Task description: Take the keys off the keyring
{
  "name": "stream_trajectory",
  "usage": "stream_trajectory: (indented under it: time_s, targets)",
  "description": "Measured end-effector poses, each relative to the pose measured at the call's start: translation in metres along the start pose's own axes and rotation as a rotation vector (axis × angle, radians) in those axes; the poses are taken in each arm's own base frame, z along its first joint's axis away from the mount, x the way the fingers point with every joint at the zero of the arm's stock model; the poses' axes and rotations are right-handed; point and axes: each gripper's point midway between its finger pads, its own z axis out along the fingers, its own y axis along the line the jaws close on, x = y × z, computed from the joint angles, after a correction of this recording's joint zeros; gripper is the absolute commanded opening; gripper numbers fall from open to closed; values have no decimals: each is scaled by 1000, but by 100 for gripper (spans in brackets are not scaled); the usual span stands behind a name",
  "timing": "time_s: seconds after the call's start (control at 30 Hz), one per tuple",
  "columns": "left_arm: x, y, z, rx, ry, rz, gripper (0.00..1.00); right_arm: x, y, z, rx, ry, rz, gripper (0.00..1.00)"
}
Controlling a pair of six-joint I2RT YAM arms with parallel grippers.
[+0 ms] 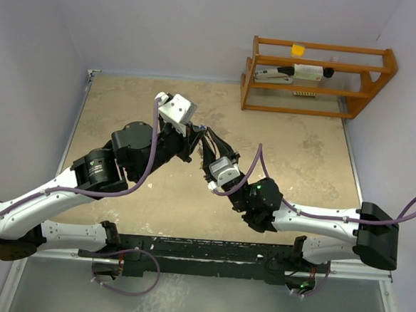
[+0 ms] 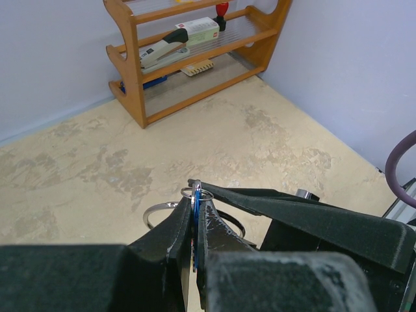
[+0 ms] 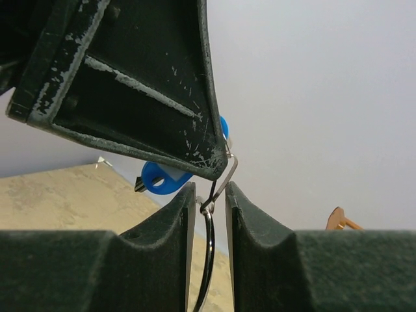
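**Two grippers meet over one key and its rings**

The left gripper [image 2: 196,211] is pressed fully closed, and the one key I can count, the blue key [image 3: 161,179], is clamped edge-on between its pads; only a thin blue sliver shows from its own camera, while the plastic head sticks out to either side of the fingertip in the right wrist view; if other keys are there, I cannot see them.

A small ring [image 2: 195,192] stands just above the closed tips, and a second, larger ring [image 3: 208,260] hangs below it; that makes two rings.

The right gripper [image 3: 210,201] comes in from the other side, its jaws a narrow gap apart; the wire of the ring runs down through that gap, close to one finger, with light showing beside it, so it looks enclosed rather than pinched; whether the wire touches a pad I cannot tell.

Both arms lean in, and the two grippers meet above the middle of the mottled tan table [image 1: 301,155], with key and rings held off its surface.

Well apart, at the far right corner, stands one wooden shelf [image 1: 317,78] holding one stapler [image 2: 162,51] and one white box [image 2: 198,29].
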Motion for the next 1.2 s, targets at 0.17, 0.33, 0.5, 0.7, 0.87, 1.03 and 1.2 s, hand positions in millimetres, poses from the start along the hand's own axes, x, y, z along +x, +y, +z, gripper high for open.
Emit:
stream_trajectory:
  time_s: [0.17, 0.33, 0.5, 0.7, 0.87, 1.03, 1.2]
  targets:
    - [0, 0, 0, 0, -1, 0, 0, 0, 5, 0, -24, -1, 10, 24]
    - [-1, 1, -2, 0, -4, -2, 0, 1, 5, 0, -23, 1, 16, 15]
    - [-4, 1, -4, 2, -12, -6, 0, -2, 2, 0, -17, -6, 24, 33]
    - [-1, 1, -3, 4, -6, -3, 0, -4, 2, 0, -20, -7, 29, 36]
    - [0, 1, -3, 4, -5, -3, 0, -8, -1, 3, -13, -9, 31, 35]
    - [-1, 0, -4, 9, -9, -5, 0, -11, -4, 3, -9, -15, 35, 34]
    - [-1, 0, -4, 12, -11, -5, 0, -11, -4, 3, -9, -15, 35, 30]
